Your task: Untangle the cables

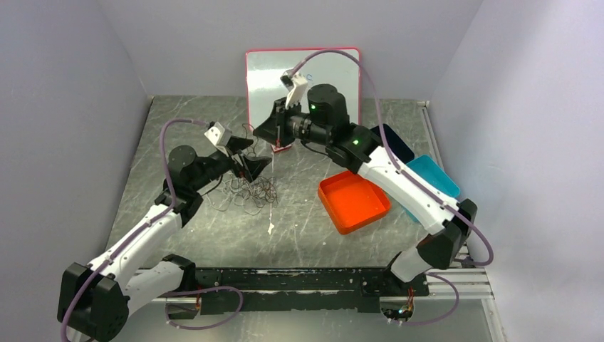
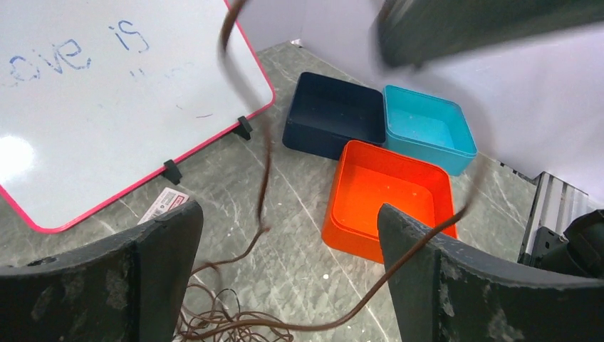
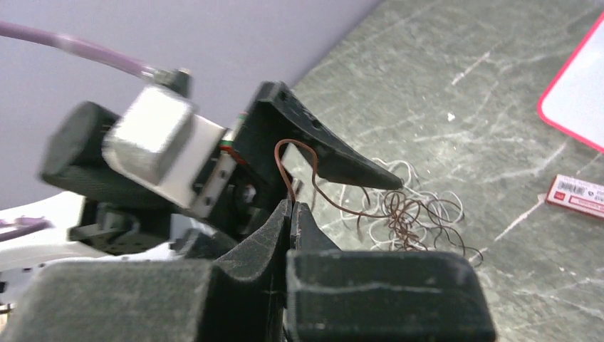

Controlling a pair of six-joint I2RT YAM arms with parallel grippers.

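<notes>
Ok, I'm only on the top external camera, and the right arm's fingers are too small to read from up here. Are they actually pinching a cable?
Observer: Yes. On the right wrist view the right gripper is shut on a brown cable that loops up out of its fingers.
Operator: And the left one?
Observer: The left wrist view shows the left gripper wide open. A brown strand runs through the gap, ungripped.
Operator: Is the heap all brown?
Observer: No. The right wrist view shows white strands mixed into the heap.
</notes>
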